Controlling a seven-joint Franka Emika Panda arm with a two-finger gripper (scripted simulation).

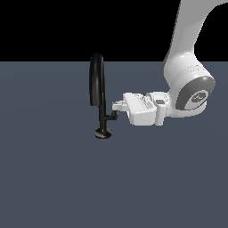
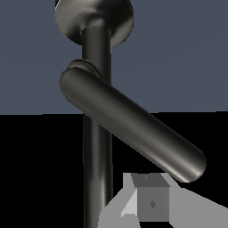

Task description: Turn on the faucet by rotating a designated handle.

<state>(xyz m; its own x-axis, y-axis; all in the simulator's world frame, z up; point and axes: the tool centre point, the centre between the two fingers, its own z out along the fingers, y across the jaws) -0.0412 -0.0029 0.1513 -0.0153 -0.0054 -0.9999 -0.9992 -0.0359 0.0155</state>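
The black faucet (image 1: 103, 113) stands left of centre in the exterior view, its disc base on the grey floor (image 1: 53, 178) and its thick spout arching above. Its small side handle (image 1: 114, 115) juts toward the exterior view's right. There the white gripper (image 1: 117, 106) reaches in level and meets the handle; whether its fingers are closed I cannot tell.

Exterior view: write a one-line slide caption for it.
Panda gripper reaches in from the exterior view's right to the handle beside the black faucet.
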